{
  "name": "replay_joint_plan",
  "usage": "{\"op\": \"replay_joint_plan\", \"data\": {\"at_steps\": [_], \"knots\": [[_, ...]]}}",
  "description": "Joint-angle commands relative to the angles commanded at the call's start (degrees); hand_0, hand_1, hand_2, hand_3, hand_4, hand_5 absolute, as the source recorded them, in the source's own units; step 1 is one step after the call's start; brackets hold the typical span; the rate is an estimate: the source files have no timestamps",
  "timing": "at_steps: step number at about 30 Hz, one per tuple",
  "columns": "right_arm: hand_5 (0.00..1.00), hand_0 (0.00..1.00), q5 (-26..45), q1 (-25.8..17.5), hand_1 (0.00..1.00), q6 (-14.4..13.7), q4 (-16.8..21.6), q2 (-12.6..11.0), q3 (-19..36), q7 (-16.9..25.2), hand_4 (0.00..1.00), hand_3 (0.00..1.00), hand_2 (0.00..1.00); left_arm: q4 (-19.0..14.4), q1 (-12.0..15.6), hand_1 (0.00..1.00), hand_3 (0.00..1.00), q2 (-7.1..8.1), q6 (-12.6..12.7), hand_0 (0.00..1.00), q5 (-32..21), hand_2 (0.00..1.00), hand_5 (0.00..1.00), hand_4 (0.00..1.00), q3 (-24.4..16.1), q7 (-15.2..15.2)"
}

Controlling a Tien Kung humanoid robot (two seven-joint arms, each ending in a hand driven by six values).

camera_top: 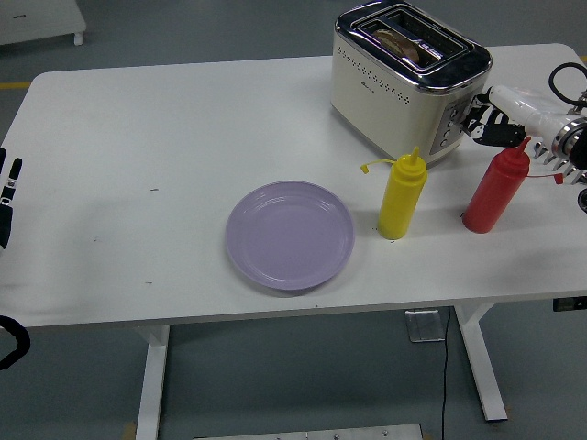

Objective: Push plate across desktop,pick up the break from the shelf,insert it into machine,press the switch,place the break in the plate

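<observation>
The cream and chrome toaster (404,87) stands at the table's back right. A bread slice (401,38) sits sunk low in its near slot, only the crust top showing. My right hand (488,124) is at the toaster's right end, fingers curled with the tips against the lever side beside the buttons. The lavender plate (290,235) lies empty at the table's middle front. My left hand (7,194) rests at the left edge, only partly in view.
A yellow squeeze bottle (403,194) stands just right of the plate. A red squeeze bottle (495,188) stands below my right hand. A metal rack (561,156) shows at the right edge behind my wrist.
</observation>
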Motion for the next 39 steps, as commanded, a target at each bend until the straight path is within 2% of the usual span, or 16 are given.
{"op": "replay_joint_plan", "data": {"at_steps": [5, 16, 17, 22, 23, 28, 29, 34, 35, 39], "knots": [[0.503, 0.488, 0.0, -0.1, 0.546, 0.0, -0.4, 0.3, -0.2, 0.1, 0.179, 0.539, 0.593, 0.0, 0.2, 0.861, 0.81, -0.03, 0.0, 0.826, 0.0, 0.925, 0.998, 0.632, 0.0, 0.0], [0.501, 0.488, -1.4, -0.5, 0.546, -0.6, 0.7, 0.0, 4.6, 0.2, 0.18, 0.54, 0.593, 0.1, 0.4, 0.861, 0.81, 0.0, 0.0, 0.826, 0.0, 0.925, 0.998, 0.632, 0.2, 0.0], [0.464, 0.489, -1.7, -0.6, 0.548, -0.6, 1.1, -0.2, 5.6, 0.1, 0.237, 0.552, 0.593, 0.1, 0.4, 0.861, 0.81, 0.0, 0.0, 0.826, 0.0, 0.925, 0.998, 0.633, 0.2, 0.0], [0.464, 0.489, -2.4, -0.8, 0.548, -1.3, 2.1, -0.5, 8.5, -0.2, 0.237, 0.552, 0.593, 0.1, 0.4, 0.861, 0.81, 0.01, 0.0, 0.826, 0.0, 0.925, 0.998, 0.633, 0.3, 0.0], [0.427, 0.566, -2.6, -0.8, 0.596, -1.6, 2.3, -0.5, 9.1, -0.4, 0.435, 0.614, 0.641, 0.1, 0.4, 0.861, 0.809, 0.02, 0.0, 0.826, 0.0, 0.925, 0.998, 0.633, 0.2, 0.0], [0.427, 0.566, -3.4, -0.7, 0.596, -3.8, 3.6, -0.6, 12.7, -1.6, 0.435, 0.614, 0.641, 0.1, 0.3, 0.861, 0.809, 0.04, 0.1, 0.826, 0.0, 0.925, 0.998, 0.633, 0.1, 0.0], [0.438, 0.834, -2.8, -0.6, 0.807, -4.2, 3.9, -0.5, 13.5, -2.2, 0.609, 0.921, 0.869, 0.1, 0.3, 0.861, 0.809, 0.05, 0.1, 0.826, 0.0, 0.925, 0.998, 0.633, 0.0, 0.0], [0.438, 0.834, 0.3, 0.5, 0.807, -6.8, 4.7, 0.0, 15.1, -3.5, 0.609, 0.921, 0.869, 0.1, 0.2, 0.861, 0.809, 0.06, 0.1, 0.826, 0.0, 0.925, 0.998, 0.633, 0.0, 0.0], [0.442, 0.858, 1.0, 0.8, 0.837, -7.3, 4.8, 0.1, 15.2, -3.6, 0.655, 0.976, 0.918, 0.1, 0.1, 0.861, 0.809, 0.06, 0.1, 0.825, 0.0, 0.925, 0.998, 0.632, 0.1, 0.0], [0.442, 0.858, 2.9, 1.9, 0.837, -8.9, 4.8, 0.9, 15.0, -3.8, 0.655, 0.976, 0.918, 0.1, 0.0, 0.861, 0.809, 0.07, 0.1, 0.825, 0.0, 0.925, 0.998, 0.632, 0.1, 0.0]]}}
